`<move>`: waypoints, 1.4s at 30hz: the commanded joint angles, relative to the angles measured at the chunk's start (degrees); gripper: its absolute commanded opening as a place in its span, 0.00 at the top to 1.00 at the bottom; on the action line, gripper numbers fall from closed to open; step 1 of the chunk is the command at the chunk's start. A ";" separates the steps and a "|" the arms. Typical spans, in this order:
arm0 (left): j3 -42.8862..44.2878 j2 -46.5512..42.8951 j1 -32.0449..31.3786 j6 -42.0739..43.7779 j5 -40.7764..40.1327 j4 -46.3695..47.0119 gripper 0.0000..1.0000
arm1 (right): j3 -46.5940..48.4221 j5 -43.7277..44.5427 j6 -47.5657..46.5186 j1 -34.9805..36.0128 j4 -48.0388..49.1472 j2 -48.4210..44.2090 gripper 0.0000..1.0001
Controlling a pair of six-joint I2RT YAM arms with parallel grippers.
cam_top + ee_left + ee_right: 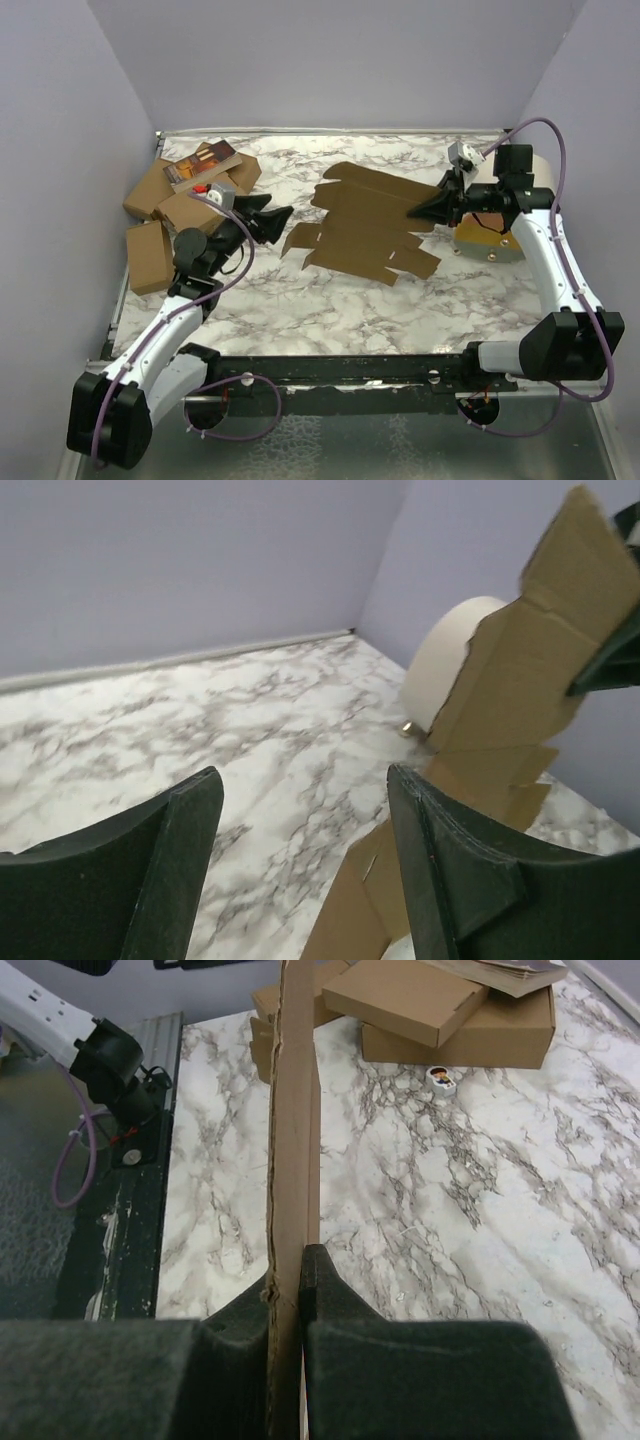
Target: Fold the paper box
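The paper box [365, 222] is a flat brown die-cut sheet with flaps, mid-table, its right edge lifted. My right gripper [425, 210] is shut on that right edge; in the right wrist view the sheet [292, 1140] stands edge-on between the fingers [335, 1290]. My left gripper [282, 220] is open and empty, just left of the sheet's near-left flap. In the left wrist view the sheet [510, 690] rises at the right, past the open fingers [440, 870].
A heap of brown cartons [185, 195] with a book [200, 165] on top lies at the far left; it also shows in the right wrist view [440, 1005]. A large white cylinder with an orange rim [495, 235] stands behind the right gripper.
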 commanded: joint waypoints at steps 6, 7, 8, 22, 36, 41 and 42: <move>-8.56 0.12 0.29 -5.39 -18.40 -7.29 0.37 | -2.17 8.90 14.58 -0.01 14.24 -0.62 0.99; -8.67 0.39 0.35 -5.95 -18.22 -7.21 0.37 | -2.47 9.82 15.23 -0.01 14.95 -0.48 0.99; -8.80 0.41 0.33 -6.66 -17.61 -6.69 0.37 | -2.83 10.27 15.85 -0.06 15.71 -0.31 0.99; -16.92 2.56 0.35 -16.74 -15.76 3.58 0.21 | -7.74 12.74 18.43 -0.27 22.21 -0.66 0.99; -23.20 9.39 0.35 -26.16 -9.44 16.88 0.20 | -13.17 13.85 25.78 -1.63 30.74 -1.66 0.99; -22.93 14.45 0.20 -29.21 -6.37 21.53 0.22 | -15.09 11.65 28.67 -1.95 33.77 -1.91 0.99; -22.92 15.41 0.07 -29.70 -5.99 22.47 0.22 | -15.23 11.41 28.88 -2.03 34.04 -1.90 0.99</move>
